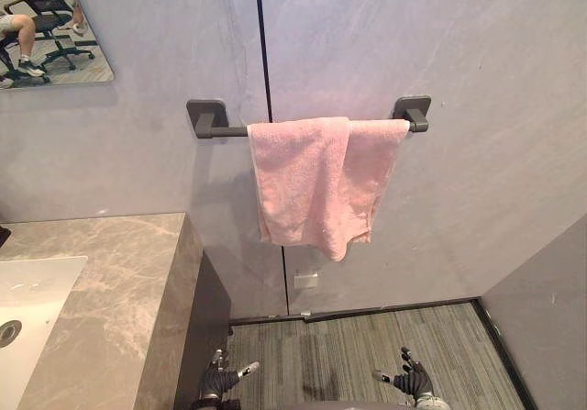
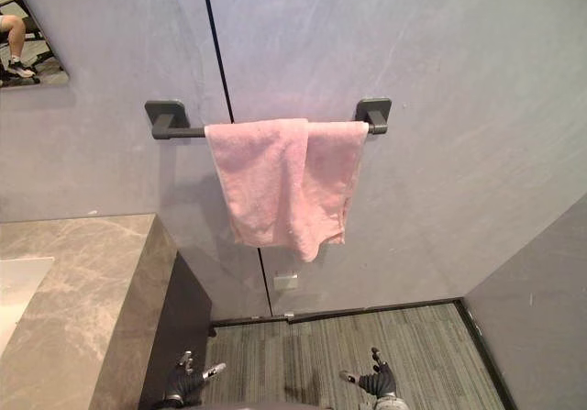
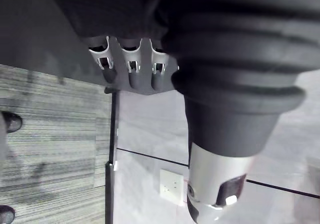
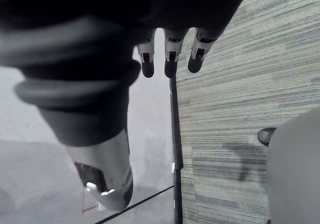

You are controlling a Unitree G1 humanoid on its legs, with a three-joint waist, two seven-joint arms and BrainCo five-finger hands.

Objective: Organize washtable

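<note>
Pink towel (image 1: 312, 181) hangs over the dark towel bar (image 1: 229, 131) on the grey wall, well above both hands and well apart from them. It sits on the right part of the bar, up against the right mount, with the left stretch of the bar bare. The bar runs left-right; the towel's long axis is vertical, with its lower edge pointing down at the striped floor (image 1: 358, 341). Its left fold overlaps the right one.

Left hand (image 1: 217, 380) is low by the dark side of the marble washtable (image 1: 110, 282), fingers straight, thumb out, holding nothing. Right hand (image 1: 413, 380) is low over the floor, below and to the right of the towel, fingers relaxed, empty.

White sink (image 1: 32, 291) is set in the washtable top. Mirror (image 1: 55, 34) is at upper left.
</note>
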